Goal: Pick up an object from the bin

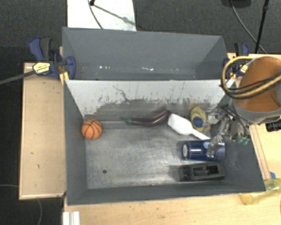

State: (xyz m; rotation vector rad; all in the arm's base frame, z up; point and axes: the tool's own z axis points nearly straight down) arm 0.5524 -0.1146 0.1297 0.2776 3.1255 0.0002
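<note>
Noted gripper (217, 146) low at the right side of the bin (131, 170), by the right end of a dark blue can (193, 150) lying on its side near the front right corner; could not tell whether released or clenched on anything. Logged a flat black block (201, 172) just in front of the can by the front wall, plus a white scoop (181, 124) and a yellowish lump (197, 115) just behind it toward the back wall. Also spotted a purple eggplant (147, 120) along the back wall and an orange ball (91, 129) well apart near the left wall.
</note>
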